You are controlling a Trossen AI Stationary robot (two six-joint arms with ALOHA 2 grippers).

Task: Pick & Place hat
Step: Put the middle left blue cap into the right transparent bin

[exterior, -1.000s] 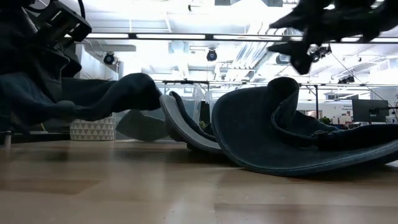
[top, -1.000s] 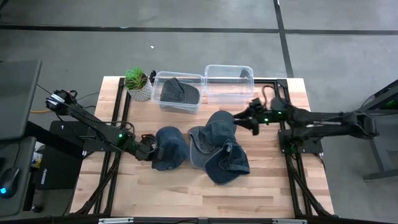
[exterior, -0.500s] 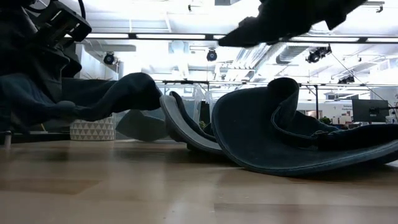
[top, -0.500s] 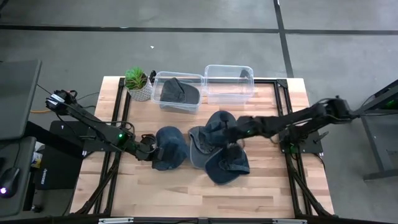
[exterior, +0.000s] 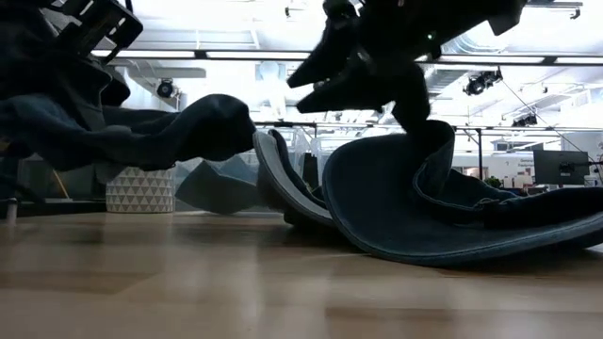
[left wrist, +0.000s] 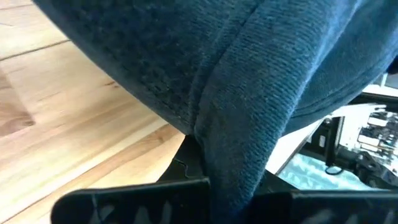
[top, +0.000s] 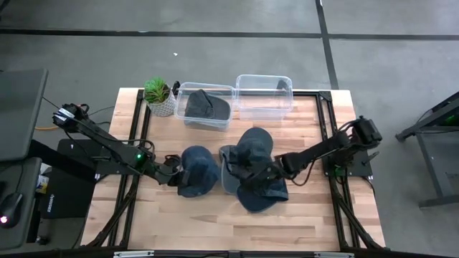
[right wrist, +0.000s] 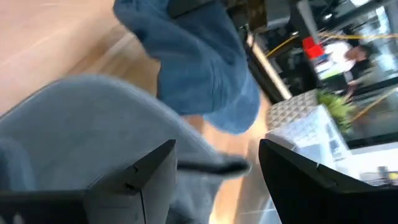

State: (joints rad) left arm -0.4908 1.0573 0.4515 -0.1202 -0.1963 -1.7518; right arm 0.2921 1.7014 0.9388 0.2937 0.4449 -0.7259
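Note:
My left gripper [top: 174, 176] is shut on a dark blue hat [top: 199, 170] left of the table's middle. The low view shows this hat [exterior: 141, 137] off the wood. A pile of three blue hats [top: 258, 188] lies on the table at the middle, brims leaning on one another. My right gripper [top: 248, 170] is open and hovers just over the pile's left side. In its wrist view its two fingers [right wrist: 140, 171] stand over a grey-blue brim [right wrist: 81, 118]. Whether they touch it, I cannot tell. My left gripper pinches a fold of the hat's cloth [left wrist: 239, 130] between its two fingers, coming at a slant from the table's left side. The hat sticks out past the fingers toward the pile and is lifted clear of the table.
Two clear bins stand at the far edge: the left one [top: 188, 115] holds a dark hat [top: 204, 105], the right one [top: 264, 106] holds nothing. A small potted plant [top: 158, 95] stands left of them. Bare wood lies along the near edge [top: 215, 222].
My right arm has swung from the table's right side toward the left and down, ending over the pile of hats. My left gripper has raised its hat a little and carried it slightly toward the pile.

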